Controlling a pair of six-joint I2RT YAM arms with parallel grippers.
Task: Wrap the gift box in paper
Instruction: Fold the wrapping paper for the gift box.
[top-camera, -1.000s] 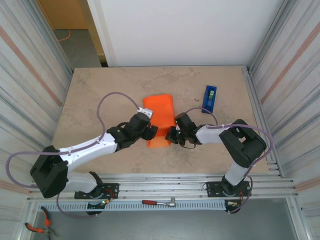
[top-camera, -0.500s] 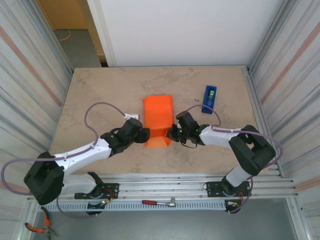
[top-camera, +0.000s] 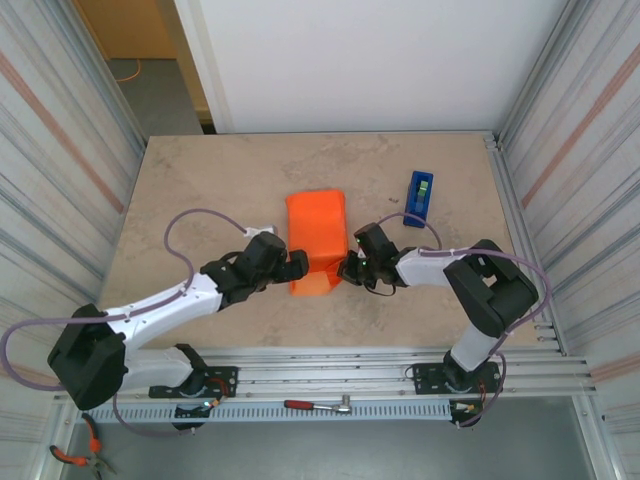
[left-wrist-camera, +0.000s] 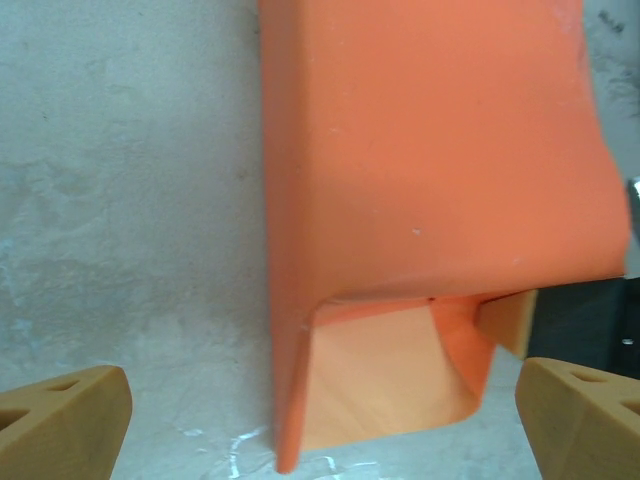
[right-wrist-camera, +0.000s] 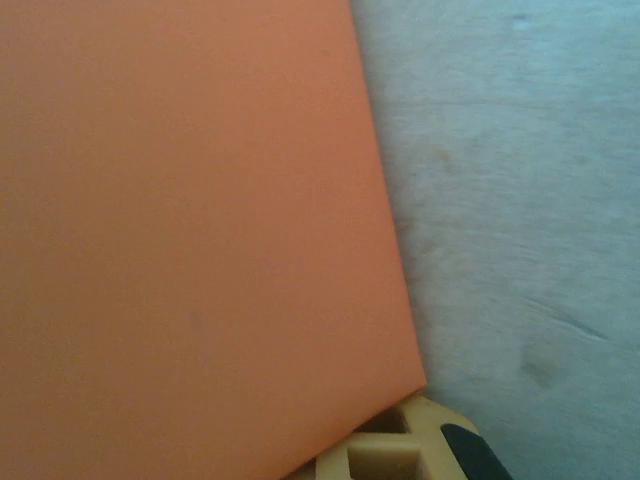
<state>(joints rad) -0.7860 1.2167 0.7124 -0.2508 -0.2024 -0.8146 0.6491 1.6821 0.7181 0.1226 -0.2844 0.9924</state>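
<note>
The orange paper (top-camera: 316, 238) lies folded into a boxy sleeve in the middle of the table, with its near end gaping open (left-wrist-camera: 390, 375). The gift box is hidden under the paper. My left gripper (top-camera: 297, 266) sits at the sleeve's near left corner. It is open wide (left-wrist-camera: 320, 435), with both tan fingers (left-wrist-camera: 62, 425) clear of the paper. My right gripper (top-camera: 347, 268) is shut at the near right corner. That corner of the paper (right-wrist-camera: 200, 230) drapes over its fingertips (right-wrist-camera: 395, 448), and I cannot tell whether it pinches the sheet.
A blue tape dispenser (top-camera: 420, 197) stands at the back right. Corrugated metal walls (top-camera: 570, 150) close in both sides of the table. Beyond the near rail lie a ratchet wrench (top-camera: 318, 405) and orange-handled pliers (top-camera: 75, 455).
My left gripper has drawn back off the paper toward the near left and opened wider. The paper has settled flatter. The right gripper has stayed at the near right corner.
</note>
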